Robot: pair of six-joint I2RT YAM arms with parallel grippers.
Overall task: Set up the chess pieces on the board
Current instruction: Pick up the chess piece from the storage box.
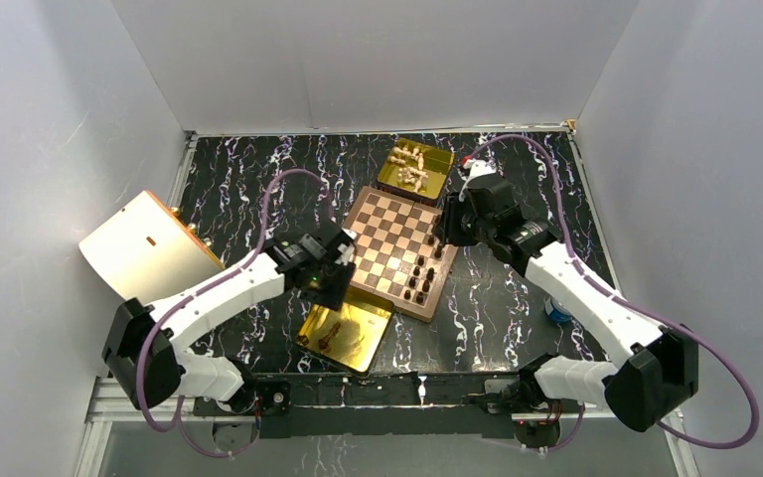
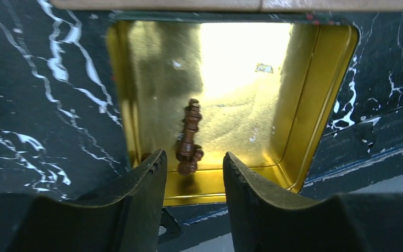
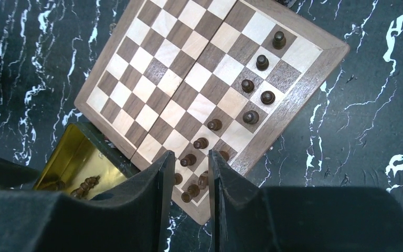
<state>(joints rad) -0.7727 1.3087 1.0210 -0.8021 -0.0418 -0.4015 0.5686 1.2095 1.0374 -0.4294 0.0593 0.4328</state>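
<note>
The board (image 1: 382, 234) lies mid-table, and several dark chess pieces (image 1: 422, 278) stand along its near right side. In the right wrist view they run in a row (image 3: 262, 62) beside the board's rim (image 3: 304, 89). My right gripper (image 3: 191, 153) hovers above the board's right edge, its jaws narrowly apart, and only pieces standing on the board show through the gap. My left gripper (image 2: 194, 154) is open above the near gold tray (image 2: 304, 105), by the board's left edge (image 1: 341, 270). A few dark pieces (image 2: 189, 139) lie in that tray just beyond its fingertips.
A second gold tray (image 1: 437, 164) behind the board holds several cream pieces (image 1: 412, 171). A tan lid-like panel (image 1: 149, 248) leans at the left wall. A small blue object (image 1: 558, 313) lies under the right arm. White walls enclose the dark marbled table.
</note>
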